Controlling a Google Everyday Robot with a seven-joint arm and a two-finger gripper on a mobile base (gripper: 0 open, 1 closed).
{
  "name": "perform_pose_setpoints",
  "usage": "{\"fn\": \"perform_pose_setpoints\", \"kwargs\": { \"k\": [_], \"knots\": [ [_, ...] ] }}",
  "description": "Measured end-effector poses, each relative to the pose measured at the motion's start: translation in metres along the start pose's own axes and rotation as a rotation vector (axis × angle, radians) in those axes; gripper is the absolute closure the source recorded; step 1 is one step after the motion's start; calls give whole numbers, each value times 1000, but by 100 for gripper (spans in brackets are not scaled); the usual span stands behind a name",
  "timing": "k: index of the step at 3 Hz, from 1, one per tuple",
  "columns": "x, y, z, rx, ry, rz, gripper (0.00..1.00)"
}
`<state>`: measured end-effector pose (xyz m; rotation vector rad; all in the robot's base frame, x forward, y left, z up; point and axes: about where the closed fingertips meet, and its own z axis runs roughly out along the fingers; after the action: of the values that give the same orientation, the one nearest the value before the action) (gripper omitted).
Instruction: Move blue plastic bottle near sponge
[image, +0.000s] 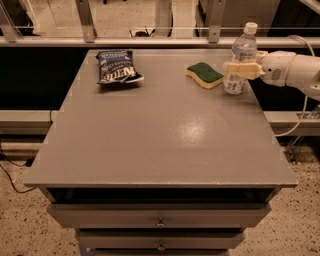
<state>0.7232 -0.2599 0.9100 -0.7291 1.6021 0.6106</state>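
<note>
I am releasing the blue plastic bottle (243, 50) at the far right corner of the counter (165, 135). My hand (234, 68) is opening around it at about mid-height, just below its label. The pale yellow near finger (240, 69) is lying straight across the front of the bottle, and the other finger is hiding behind it. My white arm (292, 70) is coming in level from the right edge of the view.

The bottle is standing upright with its white cap on top. Its base is looking as if it is resting on the counter, though I cannot tell for sure whether it is touching or just lifted.

The sponge (204, 74) is lying flat just to the left of the bottle, green side up over its yellow base. The two are sitting close together with a narrow strip of grey counter showing between them.

A dark blue snack bag (117, 67) is lying well apart from both, over at the far left part of the counter.

A drawer (160, 216) with a small knob is showing under the counter's front edge. A metal rail (150, 41) is running along behind the counter, and a thin pale cable (298, 122) is hanging down at the right beneath my arm.
</note>
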Motion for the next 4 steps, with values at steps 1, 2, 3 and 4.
{"fn": "perform_pose_setpoints", "kwargs": {
  "k": [1, 2, 3, 4],
  "knots": [
    [7, 0, 0, 10, 15, 30, 0],
    [6, 5, -6, 5, 22, 39, 0],
    [-14, 15, -36, -8, 29, -3, 0],
    [-52, 57, -93, -71, 67, -84, 0]
  ]
}}
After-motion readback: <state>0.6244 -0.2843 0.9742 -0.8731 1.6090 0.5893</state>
